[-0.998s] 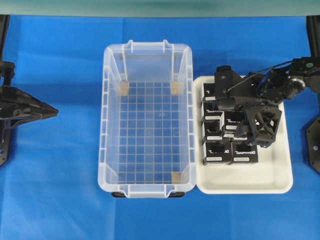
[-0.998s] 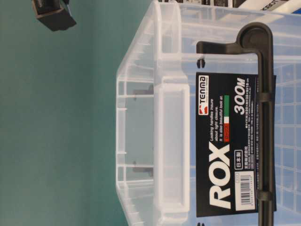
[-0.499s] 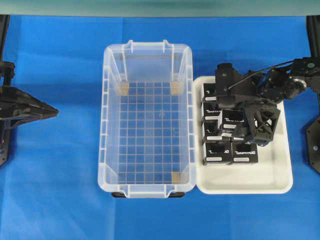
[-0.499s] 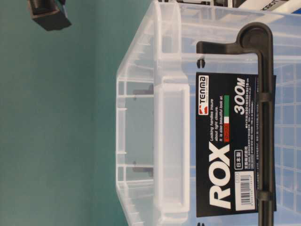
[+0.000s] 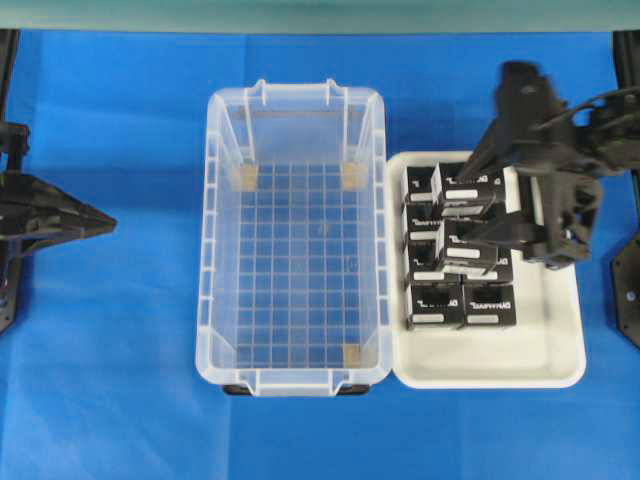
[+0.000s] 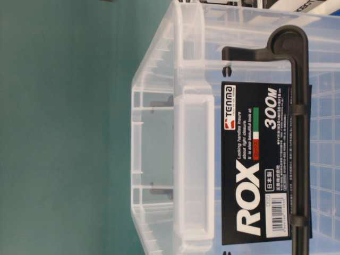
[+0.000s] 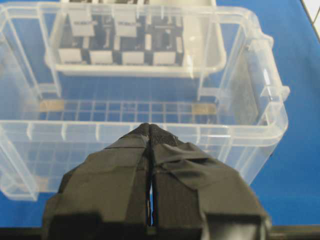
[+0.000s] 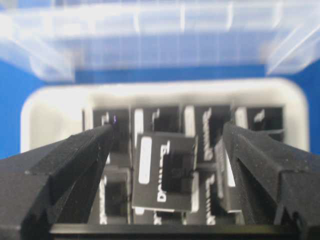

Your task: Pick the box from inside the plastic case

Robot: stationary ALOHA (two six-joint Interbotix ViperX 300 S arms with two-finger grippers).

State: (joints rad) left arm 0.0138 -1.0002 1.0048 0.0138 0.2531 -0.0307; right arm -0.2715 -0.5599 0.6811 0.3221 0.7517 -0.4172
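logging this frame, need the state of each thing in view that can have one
plastic case: upright, no lid, no box inside, only its grid floor showing
white tray: holds all the black boxes, front right part bare
black boxes: in rows in the tray, a few stacked on top, one tilted
left claw: shut, holding nothing, outside the case
right claw: open, holding nothing, above the boxes

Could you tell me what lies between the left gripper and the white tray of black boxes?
The plastic case, its floor holding no box, spans the stretch from the left gripper to the tray; bare blue cloth lies before it. The overhead view shows this.
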